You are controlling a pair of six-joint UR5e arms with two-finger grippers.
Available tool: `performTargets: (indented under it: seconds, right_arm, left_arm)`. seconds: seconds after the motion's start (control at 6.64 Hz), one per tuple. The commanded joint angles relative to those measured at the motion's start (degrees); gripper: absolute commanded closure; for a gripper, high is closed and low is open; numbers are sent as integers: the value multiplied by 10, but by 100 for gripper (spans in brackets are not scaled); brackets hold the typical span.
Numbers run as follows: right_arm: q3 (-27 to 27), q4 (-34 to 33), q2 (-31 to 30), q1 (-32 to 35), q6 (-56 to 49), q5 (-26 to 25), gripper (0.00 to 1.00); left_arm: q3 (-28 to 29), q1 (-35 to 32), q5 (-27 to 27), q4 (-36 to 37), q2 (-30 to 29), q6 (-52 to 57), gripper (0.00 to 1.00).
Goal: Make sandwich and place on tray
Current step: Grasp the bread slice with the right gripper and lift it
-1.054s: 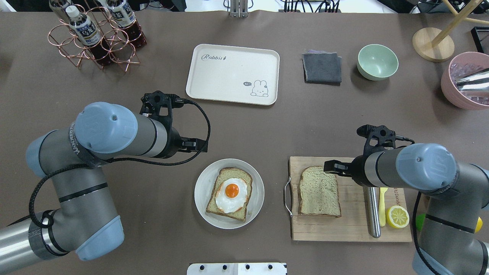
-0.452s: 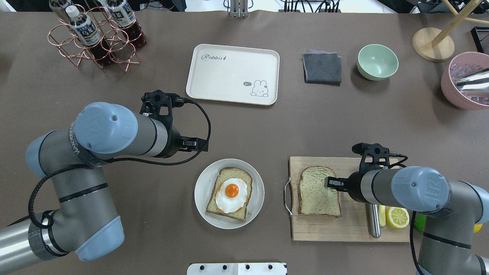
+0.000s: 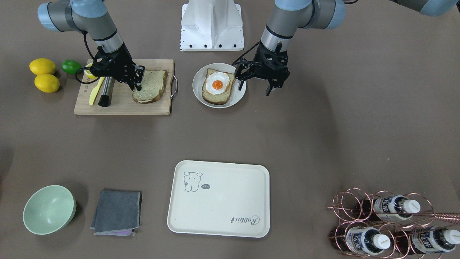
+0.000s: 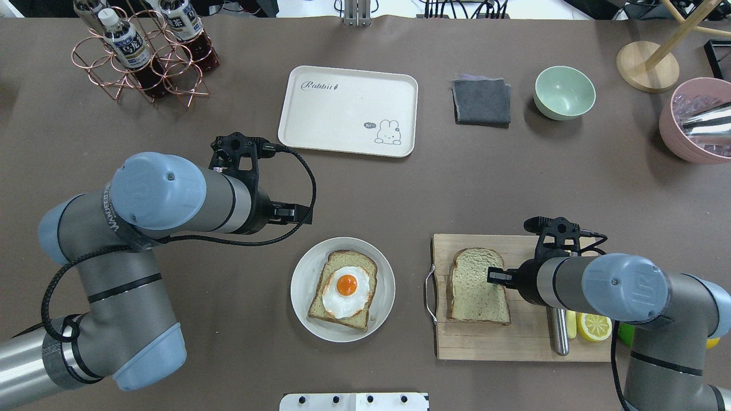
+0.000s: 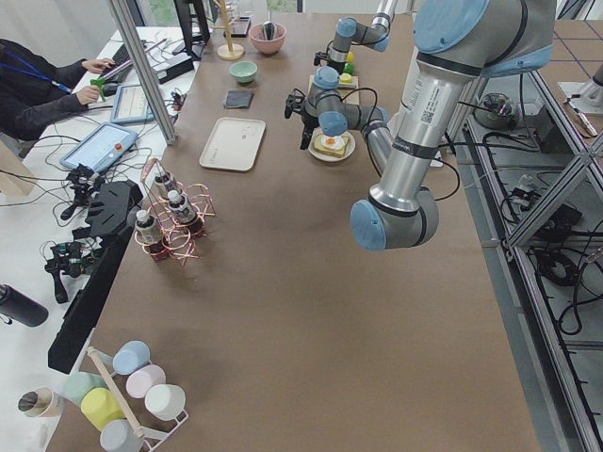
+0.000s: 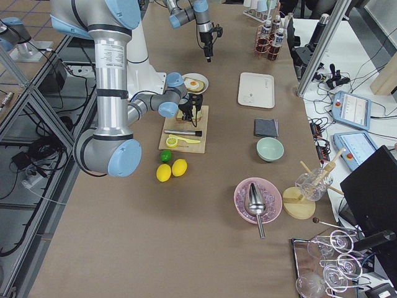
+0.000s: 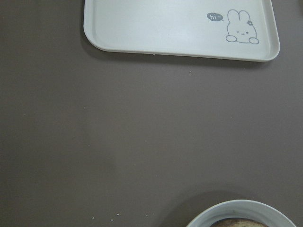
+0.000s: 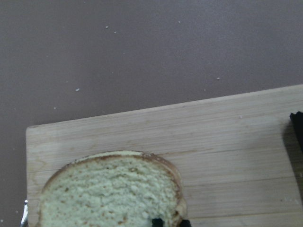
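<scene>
Our right claw (image 3: 138,85) is closing on the crust edge of the plain toast slice (image 4: 475,291) on the cutting board (image 4: 514,342). Our left claw (image 3: 253,87) hangs with its fingers spread apart beside the plate (image 4: 301,297), which holds the egg-topped slice (image 4: 344,288). The tray (image 4: 342,108) lies well apart from them on the tabletop (image 4: 400,194).

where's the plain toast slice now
Overhead view, lower right: the plain toast slice lies on the left half of the wooden cutting board, beneath the right gripper.

Left pincer (image 3: 254,85) hovering, jaws spread, right pincer (image 3: 138,85) low, jaw gap unclear
</scene>
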Motion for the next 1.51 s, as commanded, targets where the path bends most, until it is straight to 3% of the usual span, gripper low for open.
performTargets:
  seconds: [0.0, 0.6, 1.2, 1.36]
  right_arm:
    - [5, 0, 1, -1, -1, -2, 100]
    - [32, -1, 22, 70, -8, 73, 100]
    - [16, -15, 119, 36, -5, 67, 100]
    - [8, -62, 167, 30, -1, 65, 100]
  left_arm:
    - [0, 0, 0, 0, 0, 0, 2]
    - [-9, 0, -4, -1, 0, 1, 2]
    - [-20, -7, -8, -1, 14, 7, 2]
    - [-22, -12, -9, -1, 24, 31, 2]
